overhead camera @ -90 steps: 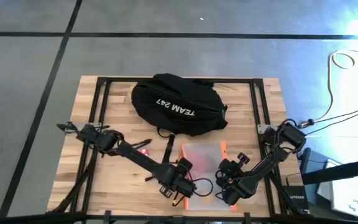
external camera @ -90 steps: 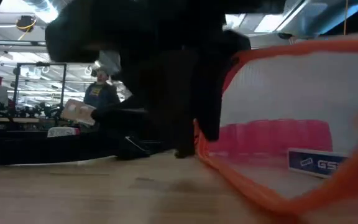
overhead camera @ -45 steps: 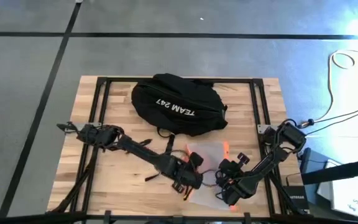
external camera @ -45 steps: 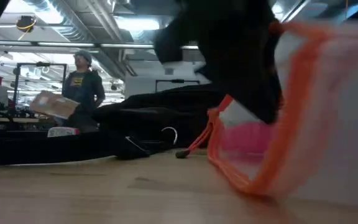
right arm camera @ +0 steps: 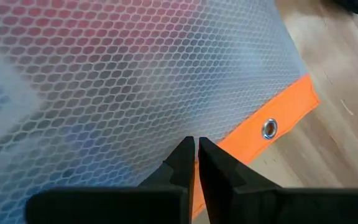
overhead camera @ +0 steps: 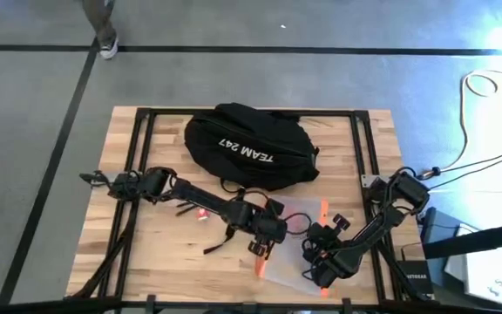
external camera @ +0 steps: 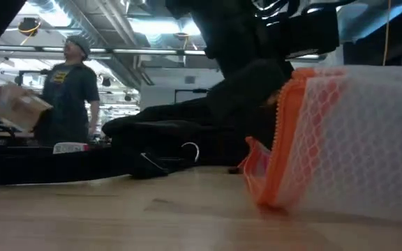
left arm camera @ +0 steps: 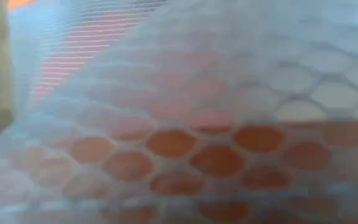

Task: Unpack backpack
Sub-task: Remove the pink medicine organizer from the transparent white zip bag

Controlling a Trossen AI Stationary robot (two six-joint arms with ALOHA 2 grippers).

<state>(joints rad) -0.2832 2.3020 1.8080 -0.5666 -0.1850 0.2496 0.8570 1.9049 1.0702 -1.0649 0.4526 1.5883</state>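
The large rounded black fabric backpack (overhead camera: 249, 147) with white "TEAM 247" lettering lies at the far middle of the wooden slatted table (overhead camera: 159, 249), apparently untouched, well apart from both grippers. The translucent mesh pouch with orange trim (overhead camera: 295, 244) sits at the near middle of the table, between the two arms. Change noted: a second ago the pouch lay flat with the left gripper (overhead camera: 264, 237) at its near edge; that gripper has since travelled toward the backpack side and the pouch has been dragged and tilted — in the low view it now stands partly on edge (external camera: 347, 139). The left wrist view is filled by mesh pressed against the lens, so whether its fingers are closed cannot be told. The right gripper (right arm camera: 196, 160) hovers over the pouch's orange border, fingers nearly together with only a sliver of gap, holding nothing visible. Judgement: one item is already out and being repositioned — the backpack's remaining contents are not visible. A person (external camera: 72, 87) stands beyond the table.
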